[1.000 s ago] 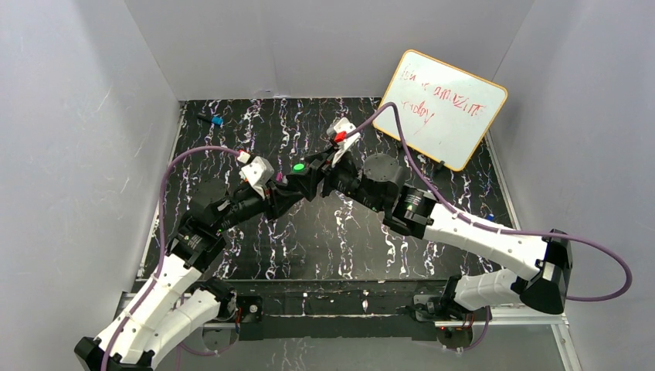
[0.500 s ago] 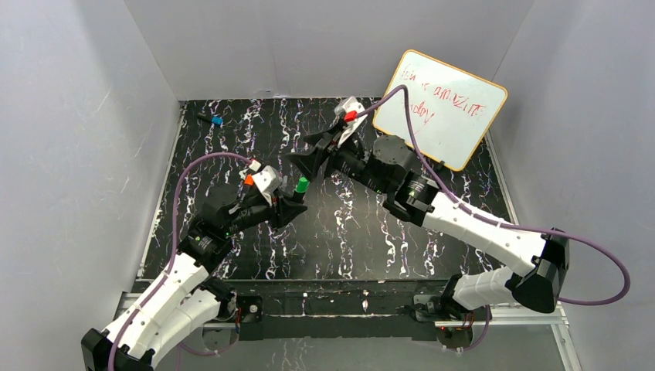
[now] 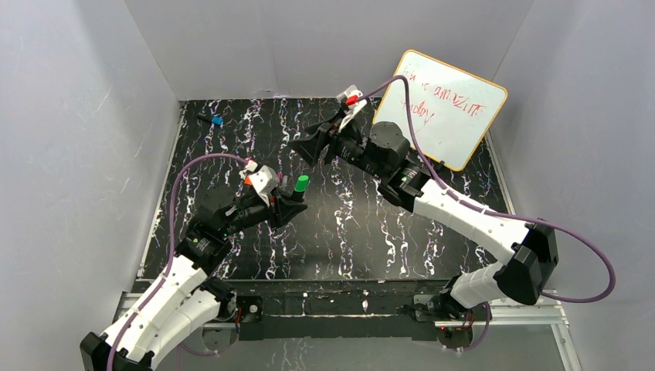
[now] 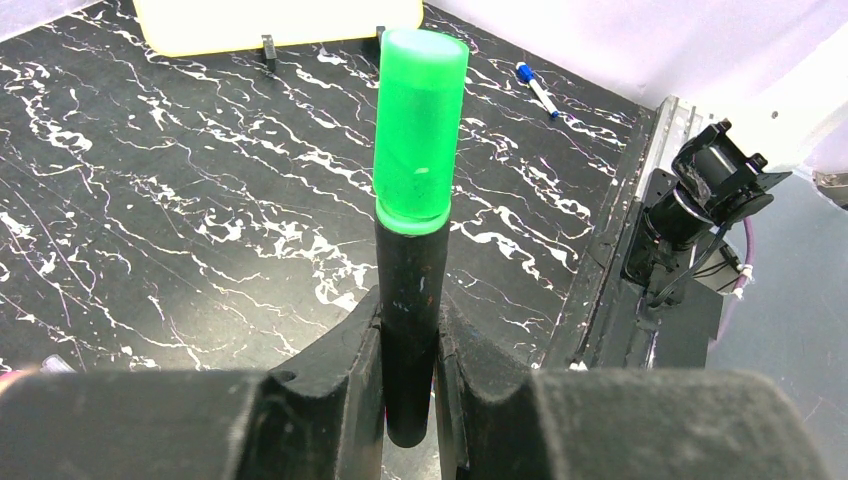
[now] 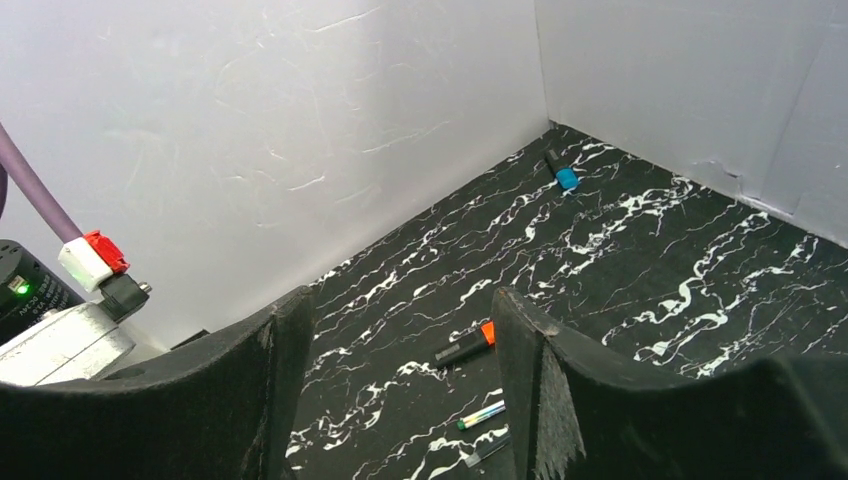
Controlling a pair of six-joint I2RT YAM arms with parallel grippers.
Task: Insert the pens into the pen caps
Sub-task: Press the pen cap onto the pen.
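Note:
My left gripper [image 4: 410,400] is shut on a thick black marker [image 4: 410,300] that stands upright between the fingers. A green cap [image 4: 420,130] sits on its upper end. In the top view this marker's green cap [image 3: 301,183] is near the mat's middle, at the left gripper [image 3: 290,199]. My right gripper [image 3: 303,147] hovers farther back, open and holding nothing. By the left gripper lie a black marker with an orange end [image 5: 462,346], a slim white pen with a green end [image 5: 482,415] and a slim dark pen [image 5: 487,450].
A blue-capped black marker [image 3: 212,120] lies at the back left corner [image 5: 562,172]. A whiteboard [image 3: 444,104] with red writing leans at the back right. A white pen with a blue cap [image 4: 537,88] lies near the mat's right edge. White walls enclose three sides.
The two grippers met at the green cap a second ago. The left arm has since come down a little with the marker, and the right arm has withdrawn towards the back.

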